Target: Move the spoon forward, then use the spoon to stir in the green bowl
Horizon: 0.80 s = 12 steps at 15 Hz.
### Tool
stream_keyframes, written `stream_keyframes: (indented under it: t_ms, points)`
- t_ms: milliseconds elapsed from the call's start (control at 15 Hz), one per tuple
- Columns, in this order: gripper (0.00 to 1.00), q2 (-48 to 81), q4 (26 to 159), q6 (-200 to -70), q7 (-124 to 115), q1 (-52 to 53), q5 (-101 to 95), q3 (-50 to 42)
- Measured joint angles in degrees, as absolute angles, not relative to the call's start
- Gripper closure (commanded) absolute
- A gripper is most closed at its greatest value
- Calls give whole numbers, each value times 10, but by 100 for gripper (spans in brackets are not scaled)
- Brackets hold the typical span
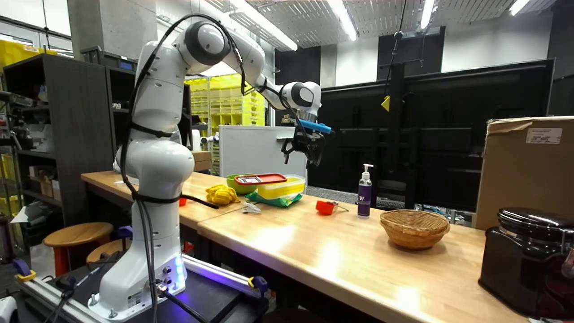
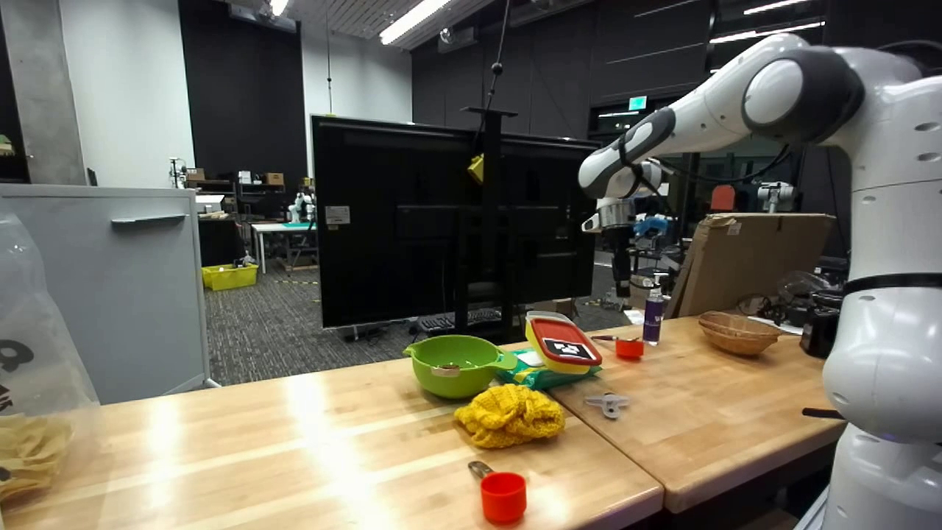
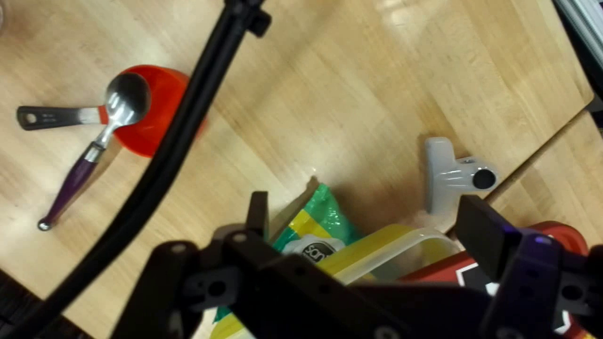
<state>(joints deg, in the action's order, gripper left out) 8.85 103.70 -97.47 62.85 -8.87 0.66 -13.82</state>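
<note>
Spoon [image 3: 95, 149]: purple hdl, metal head; head lies over rim of red cup [image 3: 162, 100], hdl sticks out past cup edge; can't tell if hdl tip touches table [image 1: 358, 251].
Spoon axis: diag. in wrist view, head upper R, hdl tip lower L; slants vs. line betw. fingertips. Can't tell if head faces up or dn.
Cup hdl [image 3: 61, 117]: approx. horiz. in wrist view, points L; makes open V w/ spoon hdl, spoon head over the join.
Cup spot: on table, near purple pump bottle [image 1: 364, 197] in both ext. views.
Gripper [image 3: 365, 214]: jaws wide apart, nothing held; hangs high above table, well apart from spoon. Green packet [image 3: 332, 207] & yellow tub [image 3: 365, 249] show betw. fingers, below.
Green bowl [image 2: 460, 386]: upright, spout L, hdl R in an ext. view; near yellow cloth [image 2: 511, 416], well apart from spoon.
</note>
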Motion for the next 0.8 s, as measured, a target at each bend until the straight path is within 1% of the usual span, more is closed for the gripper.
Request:
stream_keyframes:
  t_ms: [400, 800]
  points:
    - [0, 249, 847, -936, 673, -157, 84, -109]
    - [0, 370, 696, -890, 640, -188, 56, -94]
